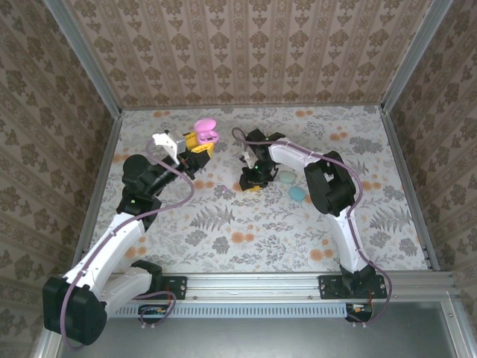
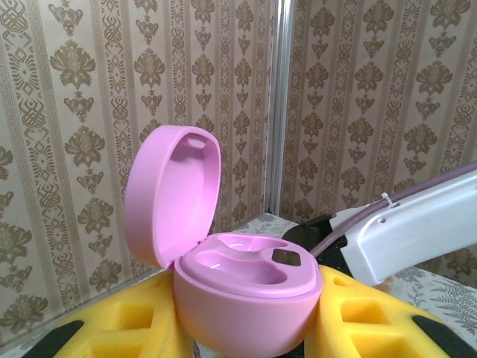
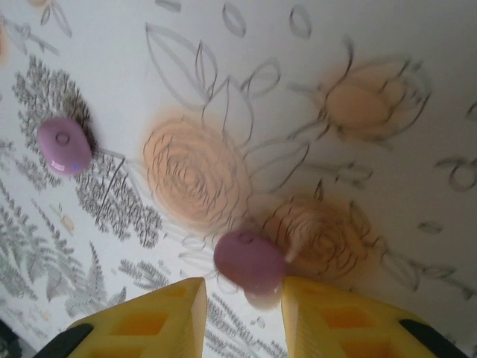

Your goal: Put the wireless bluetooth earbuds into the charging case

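Observation:
My left gripper point(image 2: 250, 328) is shut on the pink charging case point(image 2: 246, 287), whose sides sit between the yellow fingers point(image 2: 373, 313). The lid stands open and both wells are empty. From above, the case point(image 1: 205, 131) hangs over the far left of the table. My right gripper point(image 3: 244, 287) points down at the table with its jaws narrow around a purplish earbud point(image 3: 250, 259). The right finger touches the bud, and a sliver of gap shows at the left finger. A second earbud point(image 3: 64, 145) lies loose on the cloth, seen from above as a small pink earbud point(image 1: 220, 191).
A mint case point(image 1: 287, 177) and a blue case point(image 1: 297, 193) lie just right of the right gripper point(image 1: 253, 181). The floral tablecloth point(image 1: 246, 231) is fenced by metal rails and papered walls. The right arm's white link point(image 2: 417, 231) crosses behind the pink case.

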